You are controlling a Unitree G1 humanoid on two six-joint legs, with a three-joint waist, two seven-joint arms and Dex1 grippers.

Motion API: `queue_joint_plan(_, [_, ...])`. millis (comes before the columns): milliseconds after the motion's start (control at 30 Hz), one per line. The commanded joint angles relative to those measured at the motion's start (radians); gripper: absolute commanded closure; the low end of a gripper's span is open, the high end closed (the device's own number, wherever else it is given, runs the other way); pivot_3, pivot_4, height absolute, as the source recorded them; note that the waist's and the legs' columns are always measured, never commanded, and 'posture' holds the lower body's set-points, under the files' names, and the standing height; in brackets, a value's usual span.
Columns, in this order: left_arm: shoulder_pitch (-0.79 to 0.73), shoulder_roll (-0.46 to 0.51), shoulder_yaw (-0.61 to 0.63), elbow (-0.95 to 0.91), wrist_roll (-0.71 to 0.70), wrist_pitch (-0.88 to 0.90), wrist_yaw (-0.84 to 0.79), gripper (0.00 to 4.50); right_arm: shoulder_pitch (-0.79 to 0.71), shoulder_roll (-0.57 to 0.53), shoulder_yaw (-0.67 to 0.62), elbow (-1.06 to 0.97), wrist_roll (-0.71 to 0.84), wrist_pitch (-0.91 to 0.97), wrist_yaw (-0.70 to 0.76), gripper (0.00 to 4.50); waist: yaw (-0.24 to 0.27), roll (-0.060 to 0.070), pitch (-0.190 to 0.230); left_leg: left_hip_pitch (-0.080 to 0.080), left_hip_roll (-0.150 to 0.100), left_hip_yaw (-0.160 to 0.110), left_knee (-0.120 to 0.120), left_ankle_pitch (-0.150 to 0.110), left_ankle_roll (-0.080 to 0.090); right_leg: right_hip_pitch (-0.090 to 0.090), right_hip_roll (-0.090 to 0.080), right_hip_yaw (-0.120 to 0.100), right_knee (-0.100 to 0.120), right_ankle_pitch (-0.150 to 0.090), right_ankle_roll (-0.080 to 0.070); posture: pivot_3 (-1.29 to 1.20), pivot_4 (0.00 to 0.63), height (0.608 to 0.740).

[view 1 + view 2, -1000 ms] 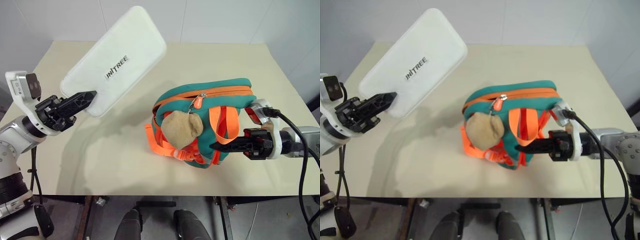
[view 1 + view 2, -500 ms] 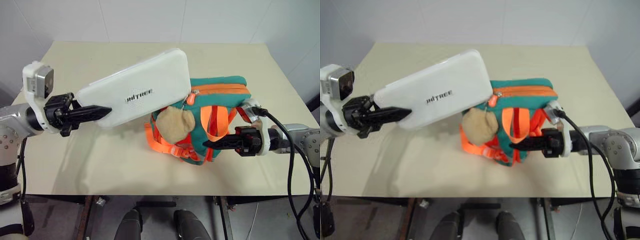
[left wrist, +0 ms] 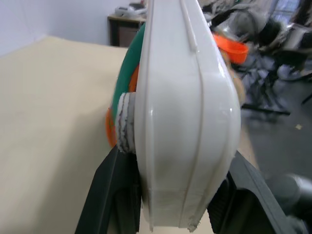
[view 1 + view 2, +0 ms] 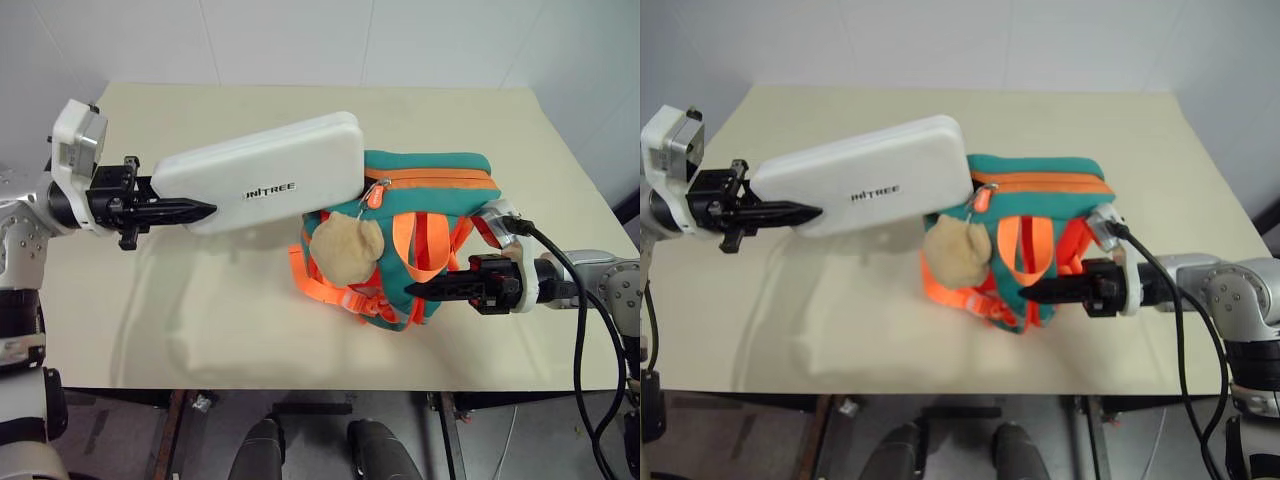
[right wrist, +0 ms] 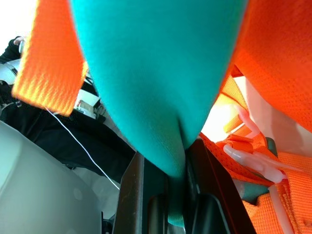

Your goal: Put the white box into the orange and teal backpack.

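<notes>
The white box point(image 4: 265, 185), lettering toward the table's front, hangs nearly level above the table's left half. My left gripper point(image 4: 208, 209) is shut on its near short end, a black finger point(image 3: 109, 195) on either flat face. The box's far end reaches the upper left edge of the orange and teal backpack point(image 4: 440, 185), which stands right of centre with its orange zip line along the top. I cannot tell whether the zip is open. A tan plush toy point(image 4: 345, 243) dangles on the backpack's front. My right gripper point(image 4: 412, 290) is shut on a fold of the backpack's teal fabric point(image 5: 161, 73) at its lower right.
The beige table point(image 4: 200, 330) has its front edge close below the backpack and a white wall behind it. A black cable point(image 4: 585, 300) loops from my right wrist off the table's right side.
The box has swung down from a steep upward tilt to nearly level, and its far end has come over to the backpack's top left. The right gripper has kept its hold.
</notes>
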Motion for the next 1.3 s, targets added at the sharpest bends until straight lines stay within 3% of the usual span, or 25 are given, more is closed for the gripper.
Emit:
queue_joint_plan(33, [-0.041, 0.039, -0.041, 0.087, 0.116, -0.089, -0.037, 3.22, 0.009, 0.003, -0.041, -0.028, 0.017, 0.005, -0.003, 4.48, 0.0, 0.0, 0.0, 0.0, 0.0, 0.0, 0.0, 0.0, 0.0, 0.0, 0.0, 0.0, 0.0, 0.0, 0.0, 0.0, 0.15, 0.74])
queue_joint_plan(333, [-0.13, 0.013, -0.137, 0.215, 0.238, -0.266, -0.129, 3.22, 0.001, 0.014, -0.048, -0.031, 0.02, 0.013, -0.008, 4.48, 0.002, 0.0, 0.0, 0.0, 0.0, 0.0, 0.001, 0.0, 0.0, 0.0, 0.0, 0.0, 0.001, 0.0, 0.0, 0.0, 0.15, 0.74])
queue_joint_plan(667, [-0.396, -0.055, -0.352, 0.421, 0.397, -0.525, -0.177, 3.22, -0.029, 0.017, -0.032, -0.028, 0.016, 0.021, 0.016, 4.48, 0.008, 0.0, 0.0, -0.002, -0.001, -0.002, 0.004, 0.0, 0.001, 0.001, -0.001, -0.002, 0.002, 0.0, 0.001, 0.0, 0.15, 0.74])
queue_joint_plan(1033, [-0.668, -0.195, -0.354, 0.729, 0.556, -0.783, -0.079, 3.22, -0.031, 0.025, -0.035, -0.034, 0.017, 0.021, 0.017, 4.48, 0.005, -0.001, 0.0, -0.006, -0.002, -0.004, 0.008, 0.0, 0.002, 0.0, -0.001, -0.003, 0.003, 0.0, 0.003, 0.0, 0.15, 0.74])
queue_joint_plan(1300, [-0.768, -0.252, -0.311, 0.832, 0.631, -0.832, 0.032, 3.22, -0.04, 0.007, -0.065, -0.058, 0.063, 0.051, 0.031, 4.48, 0.003, -0.001, 0.0, -0.015, -0.003, -0.009, 0.016, -0.001, 0.002, -0.006, -0.001, -0.006, 0.009, -0.001, 0.004, 0.0, 0.15, 0.74])
